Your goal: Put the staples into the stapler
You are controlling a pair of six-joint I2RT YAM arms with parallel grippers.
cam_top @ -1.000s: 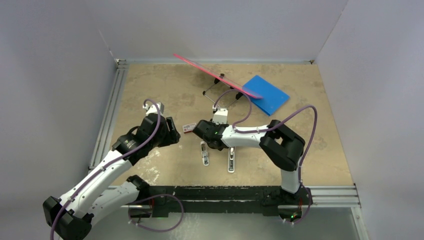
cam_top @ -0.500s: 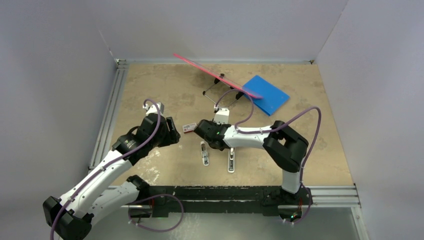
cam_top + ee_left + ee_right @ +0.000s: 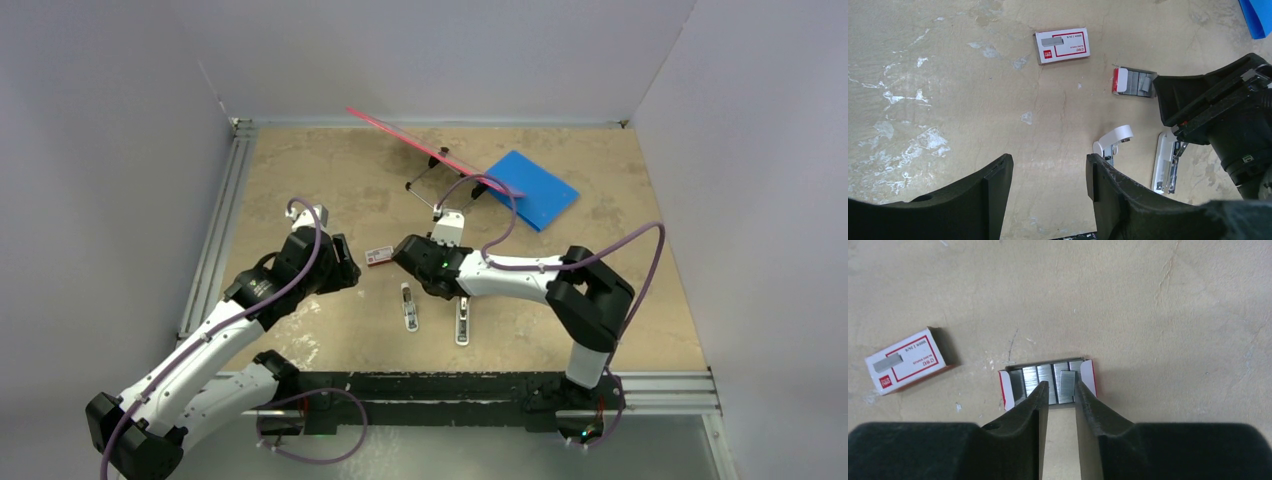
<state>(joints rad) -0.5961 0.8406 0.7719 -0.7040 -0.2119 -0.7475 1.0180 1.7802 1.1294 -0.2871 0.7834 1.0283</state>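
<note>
Beige stone-look tabletop: the staples (image 3: pixel 1029 384) lie in their open red-and-white tray (image 3: pixel 1089 376), near the box sleeve (image 3: pixel 905 365). The right gripper (image 3: pixel 1060 388) straddles one strip, jaws narrow; whether it grips cannot be told. The left gripper (image 3: pixel 1048 167) hovers released near a white stapler (image 3: pixel 1113 139).

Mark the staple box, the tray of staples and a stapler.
staple box (image 3: pixel 905 365): right wrist view, printed top face.
tray of staples (image 3: pixel 1029 377): right wrist view, grey strip.
stapler (image 3: pixel 1162 160): left wrist view, white body.
</note>
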